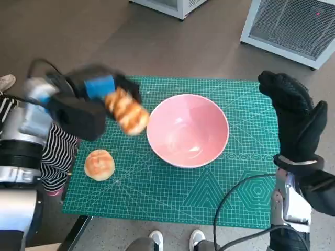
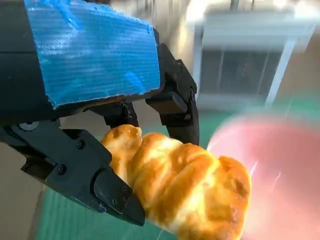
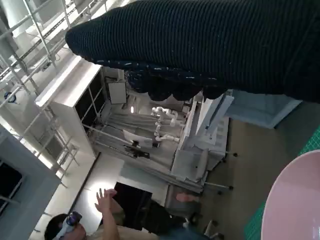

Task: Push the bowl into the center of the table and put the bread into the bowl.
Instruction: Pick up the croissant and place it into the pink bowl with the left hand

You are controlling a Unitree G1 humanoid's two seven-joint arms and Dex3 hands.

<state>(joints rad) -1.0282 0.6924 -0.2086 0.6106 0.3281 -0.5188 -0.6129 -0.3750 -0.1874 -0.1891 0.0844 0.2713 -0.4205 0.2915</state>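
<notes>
The left hand (image 1: 97, 99) held a long golden bread (image 1: 127, 111) between its black fingers (image 2: 107, 187). In the left wrist view the fingers pressed on one end of the bread, and the other end stuck out free toward the pink bowl (image 1: 188, 130). The hand was up in the air over the left side of the green mat (image 1: 230, 172), and it looked blurry. The arm came in from the left. The blue tape on its back faced up.

The bread's long side ran from the hand down toward the bowl. Its free end sat just beside the bowl's left rim in the head view. It was not inside the bowl.

The bowl stood upright near the middle of the mat, with nothing in it.

A round bun (image 1: 99, 164) lay on the mat near the left edge, apart from the bowl.

The right hand (image 1: 297, 119) was held up at the right edge of the mat. Its fingers were straight and it held nothing. It was near the bowl but did not touch it.

In the right wrist view a person (image 3: 107, 220) showed far away with a raised hand.
</notes>
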